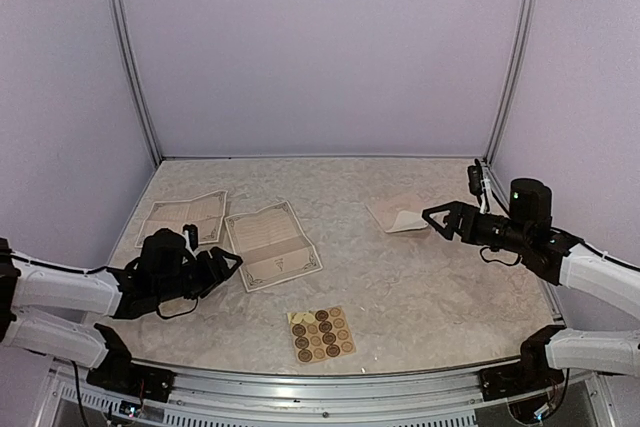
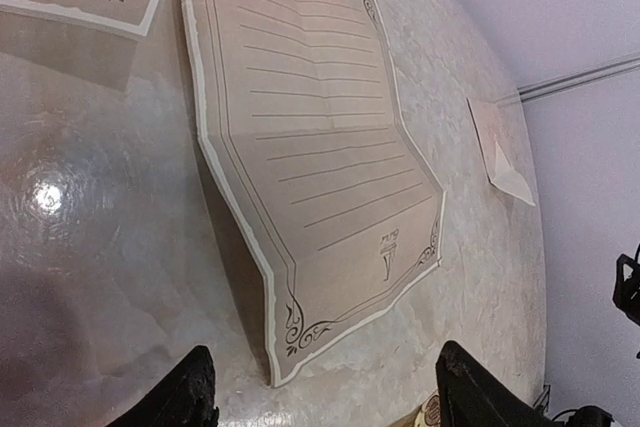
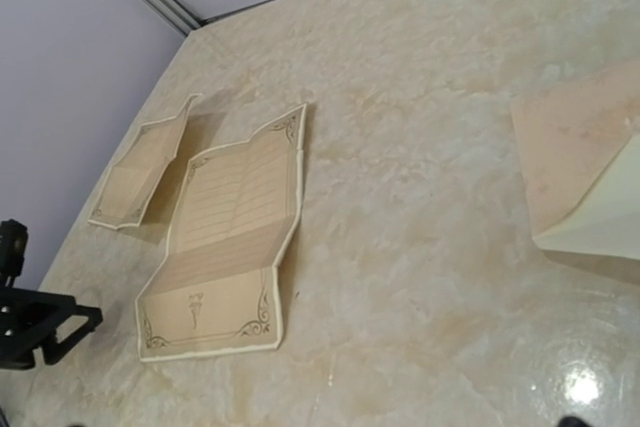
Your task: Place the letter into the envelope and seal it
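Observation:
The envelope (image 1: 400,215) lies at the back right, pale tan, its whiter pointed flap open; it also shows in the right wrist view (image 3: 585,172) and the left wrist view (image 2: 503,152). The letter (image 1: 272,244), a creased printed sheet with ruled lines and scroll corners, lies left of centre, also in the left wrist view (image 2: 310,147) and the right wrist view (image 3: 225,247). My left gripper (image 1: 228,269) is open and empty, just left of the letter's near corner, its fingertips (image 2: 190,397) wide apart. My right gripper (image 1: 436,222) is open and empty, just right of the envelope.
A second printed sheet (image 1: 183,217) lies at the back left, beside the letter. A tan sheet of round brown stickers (image 1: 322,333) lies near the front edge, centre. Purple walls with metal rails enclose the marble-patterned table (image 1: 400,287).

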Robot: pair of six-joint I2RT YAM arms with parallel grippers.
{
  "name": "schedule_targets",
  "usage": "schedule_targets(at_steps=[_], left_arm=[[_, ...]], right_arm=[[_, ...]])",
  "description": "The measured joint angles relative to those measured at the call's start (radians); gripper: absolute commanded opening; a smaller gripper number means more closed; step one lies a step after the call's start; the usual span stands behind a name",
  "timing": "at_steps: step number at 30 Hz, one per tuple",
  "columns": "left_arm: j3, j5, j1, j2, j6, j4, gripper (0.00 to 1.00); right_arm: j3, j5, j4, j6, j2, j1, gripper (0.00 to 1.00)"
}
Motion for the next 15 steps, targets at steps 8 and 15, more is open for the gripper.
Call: schedule_targets(at_steps=[8,15], left_arm=[[0.016,0.015,0.043,0.161,-0.002,0.101,0.57],[0.050,0.058,0.043,0.276,-0.010,0.177,0.45]], right_arm=[[0.000,0.013,0.000,0.008,0.000,0.001,0.99],[0.000,0.027,0.000,0.010,-0.001,0.002,0.99]])
